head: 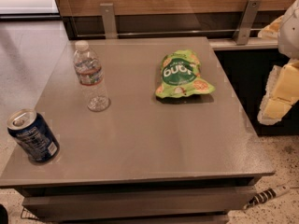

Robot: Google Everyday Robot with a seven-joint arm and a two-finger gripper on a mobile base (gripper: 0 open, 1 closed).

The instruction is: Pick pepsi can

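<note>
The pepsi can (32, 136) is dark navy blue with a silver top and white label print. It stands upright near the table's front left corner, leaning slightly in view. My gripper (279, 94) shows as white and yellow parts at the right edge of the view, off the table's right side and far from the can. Nothing is in it that I can see.
A clear plastic water bottle (90, 82) stands upright behind the can. A green snack bag (183, 74) lies at the table's back right. The grey table (149, 139) backs onto a wooden wall with metal brackets. A cable (268, 195) lies on the floor at right.
</note>
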